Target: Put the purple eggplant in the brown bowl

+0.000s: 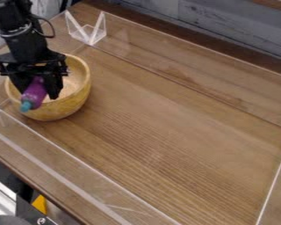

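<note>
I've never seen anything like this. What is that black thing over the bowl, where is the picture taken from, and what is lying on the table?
The black thing is a robot arm ending in a gripper, a two-fingered claw pointing down. The one camera looks down from above and to the side. Below is a wooden table edged with clear plastic walls. At the left stands a brown bowl. The claw is closed on a purple eggplant, a small toy with a bluish tip, and holds it over the bowl's inside. It is not released yet.

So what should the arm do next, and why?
Probably open its fingers and let go. The gripper holds the purple eggplant pointing down right over the inside of the brown bowl, so releasing should drop it in.
</note>
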Robot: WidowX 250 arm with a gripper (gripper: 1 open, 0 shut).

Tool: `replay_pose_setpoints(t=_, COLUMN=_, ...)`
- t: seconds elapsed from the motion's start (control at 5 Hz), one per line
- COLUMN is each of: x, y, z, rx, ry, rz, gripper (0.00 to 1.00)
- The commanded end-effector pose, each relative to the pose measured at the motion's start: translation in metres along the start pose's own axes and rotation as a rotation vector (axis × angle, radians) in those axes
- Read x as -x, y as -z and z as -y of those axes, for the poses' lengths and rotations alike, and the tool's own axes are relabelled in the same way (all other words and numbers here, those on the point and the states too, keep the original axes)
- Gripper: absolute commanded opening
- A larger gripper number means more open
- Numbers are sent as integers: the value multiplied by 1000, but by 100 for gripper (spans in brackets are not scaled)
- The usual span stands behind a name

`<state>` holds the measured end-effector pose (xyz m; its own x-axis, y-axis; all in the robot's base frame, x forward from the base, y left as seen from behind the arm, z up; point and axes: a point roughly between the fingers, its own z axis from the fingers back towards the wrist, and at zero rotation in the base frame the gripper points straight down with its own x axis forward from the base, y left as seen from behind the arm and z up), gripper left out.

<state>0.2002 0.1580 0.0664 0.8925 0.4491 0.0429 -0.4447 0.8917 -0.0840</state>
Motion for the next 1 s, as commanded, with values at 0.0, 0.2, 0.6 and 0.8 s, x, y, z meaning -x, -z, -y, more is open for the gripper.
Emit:
replay_pose_setpoints(t=0.0, x=-11, y=-22, z=2, rx=-21, ry=60, rz=60, gripper=0)
replay_pose_setpoints(t=0.2, x=-10, y=-22, z=-3, rx=-24, ry=90, rz=60, gripper=0)
replay_pose_setpoints(t=0.6, x=-3, y=-19, z=-7, rx=-26, ry=147, rz=52, gripper=0)
replay_pose_setpoints(t=0.8, x=4, y=-17, z=-6, rx=-26, ry=177, rz=48, gripper=0)
